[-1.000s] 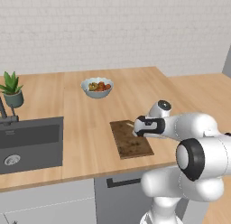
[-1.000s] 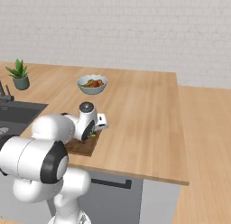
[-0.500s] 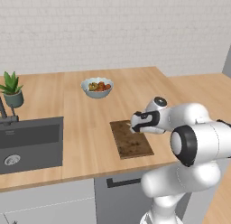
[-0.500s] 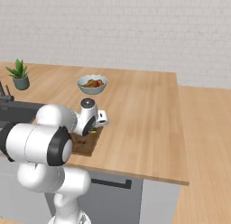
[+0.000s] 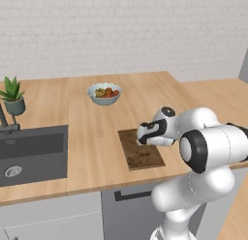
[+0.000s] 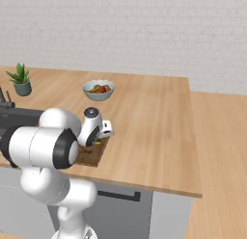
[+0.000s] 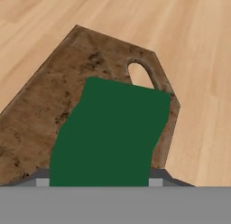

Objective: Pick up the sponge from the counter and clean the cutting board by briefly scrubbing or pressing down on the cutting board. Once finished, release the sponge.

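Observation:
The dark green sponge (image 7: 110,133) sits between my gripper's (image 7: 99,182) fingertips and hides most of them. It hangs low over the dark brown, stained cutting board (image 7: 49,92), close to the end with the light slot (image 7: 140,76); contact with the board cannot be told. From the left base, the gripper (image 5: 142,136) is over the board's (image 5: 140,157) far end on the tan counter (image 5: 92,132). In the right base view a sliver of green and yellow sponge (image 6: 98,142) peeks under the hand (image 6: 102,132), above the board (image 6: 91,156).
A bowl of fruit (image 5: 104,93) stands behind the board. The dark sink (image 5: 31,154) with its faucet (image 5: 4,120) and a potted plant (image 5: 13,95) are at the left. The counter's front edge runs just below the board; my arm's white links crowd its right side.
The hand has shifted a little to the left and slightly down over the board's far end, with the sponge still in it. Board and bowl have not moved.

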Robot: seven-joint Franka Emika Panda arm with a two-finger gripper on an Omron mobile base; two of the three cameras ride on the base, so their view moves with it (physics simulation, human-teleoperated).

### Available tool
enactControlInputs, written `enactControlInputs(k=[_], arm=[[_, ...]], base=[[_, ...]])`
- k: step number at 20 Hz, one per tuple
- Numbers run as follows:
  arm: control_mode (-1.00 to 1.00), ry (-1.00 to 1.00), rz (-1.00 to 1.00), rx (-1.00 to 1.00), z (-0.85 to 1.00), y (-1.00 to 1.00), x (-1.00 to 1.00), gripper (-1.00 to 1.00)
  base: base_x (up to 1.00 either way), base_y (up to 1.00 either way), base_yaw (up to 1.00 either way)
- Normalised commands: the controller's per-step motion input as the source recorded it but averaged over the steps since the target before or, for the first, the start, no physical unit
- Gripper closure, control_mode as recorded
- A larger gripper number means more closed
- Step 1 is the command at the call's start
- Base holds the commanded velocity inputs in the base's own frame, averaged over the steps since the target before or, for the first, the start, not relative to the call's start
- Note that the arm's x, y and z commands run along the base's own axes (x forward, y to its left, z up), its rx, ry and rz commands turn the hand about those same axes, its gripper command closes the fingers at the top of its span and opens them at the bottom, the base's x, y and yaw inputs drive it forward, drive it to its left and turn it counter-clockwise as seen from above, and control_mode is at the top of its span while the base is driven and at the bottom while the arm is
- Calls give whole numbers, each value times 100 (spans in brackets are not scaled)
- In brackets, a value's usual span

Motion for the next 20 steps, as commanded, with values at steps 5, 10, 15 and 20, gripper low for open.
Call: enactControlInputs(k=[5, 10, 15, 20], arm=[[-100, 0, 0, 0, -7, 13, 0, 100], [-100, 0, 0, 0, -1, 22, 0, 100], [-100, 0, 0, 0, 0, 34, 0, 100], [-100, 0, 0, 0, 0, 41, 0, 100]], base=[[0, 0, 0], [0, 0, 0], [0, 0, 0], [0, 0, 0]])
